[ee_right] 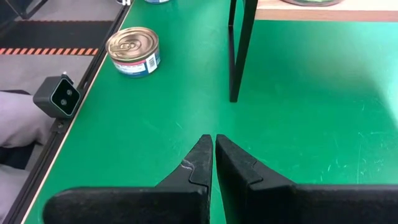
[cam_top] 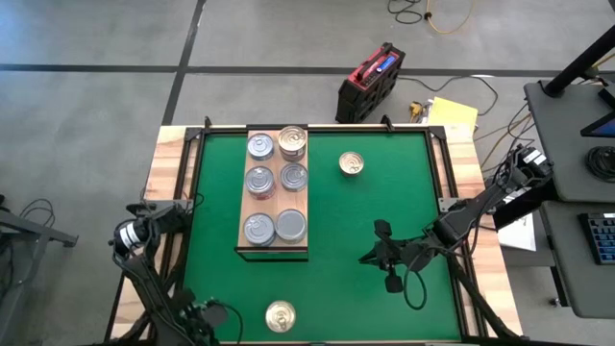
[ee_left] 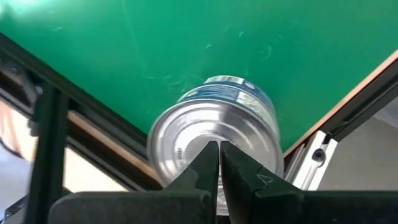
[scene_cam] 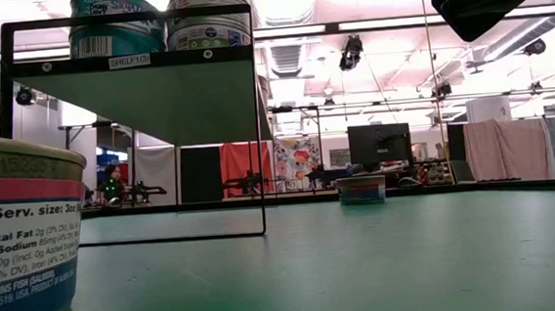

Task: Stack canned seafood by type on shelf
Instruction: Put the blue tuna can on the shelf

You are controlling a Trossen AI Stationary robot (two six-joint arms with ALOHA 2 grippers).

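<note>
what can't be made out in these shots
- Left gripper: high view cuts it off at the bottom edge; the wrist view shows shut fingers in front of a silver can, contact unclear.
- Shelf cans: labels hidden from above; the low view shows only two sides, cut off by the top edge.
- Near can: low view crops it, text partial.
- Right gripper: shut, holds nothing.

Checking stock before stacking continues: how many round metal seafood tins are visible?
9: six on the light wooden shelf, in two columns of three; two gold-lidded tins on the green mat, one far, one near; one silver tin by the left gripper. Stacked tins may hide others.
</note>
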